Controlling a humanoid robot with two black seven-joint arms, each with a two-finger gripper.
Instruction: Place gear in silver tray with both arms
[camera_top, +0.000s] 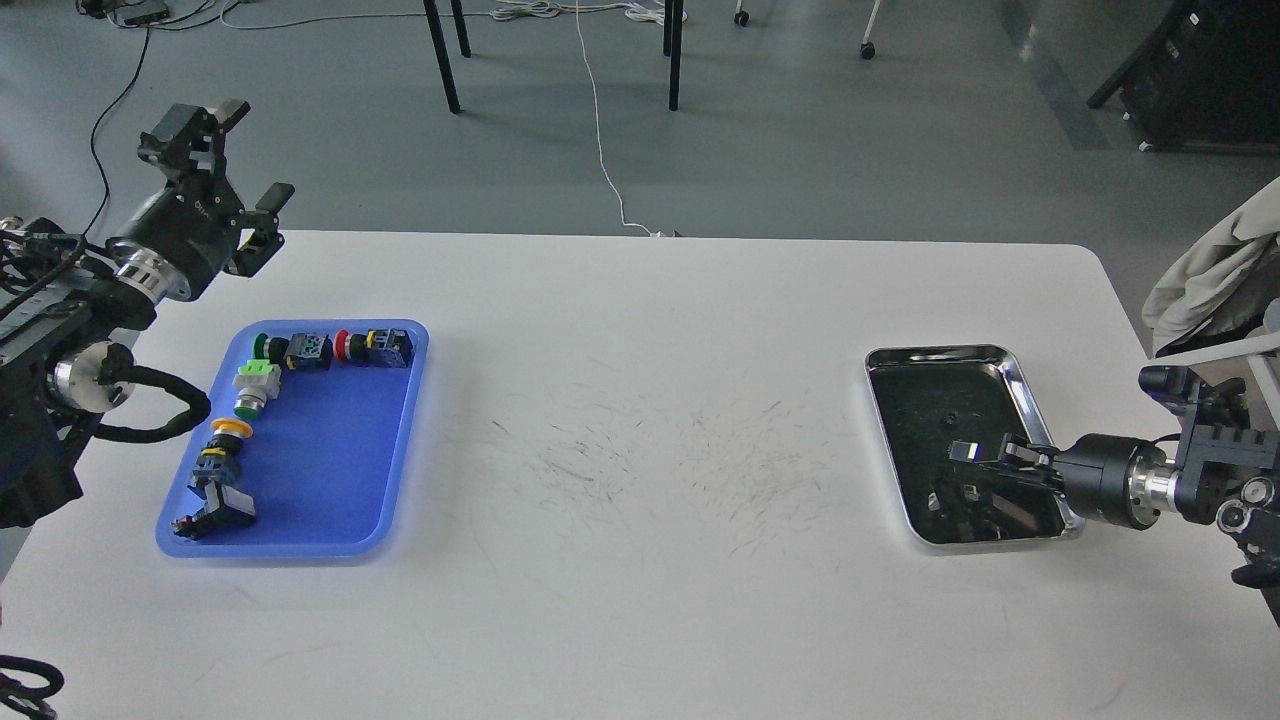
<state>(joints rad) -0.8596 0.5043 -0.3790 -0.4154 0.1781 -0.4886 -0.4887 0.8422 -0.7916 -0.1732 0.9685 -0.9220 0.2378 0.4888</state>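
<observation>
The silver tray (1010, 372) lies on the right side of the white table. Its dark bottom shows a small dark speck (955, 415) and dark shapes near its front (938, 500); I cannot tell if these are parts or reflections. My right gripper (988, 452) reaches in from the right, low over the tray's front half. Its fingers are nearly closed with nothing seen between them. My left gripper (250, 152) is raised above the table's far left corner, open and empty. Several push-button switch parts (300, 352) lie in a blue tray.
The blue plastic tray (330, 470) sits at the left of the table, with parts along its back and left sides. A cloth-draped chair (1215, 280) stands beyond the table's right edge. Chair legs and cables are on the floor behind.
</observation>
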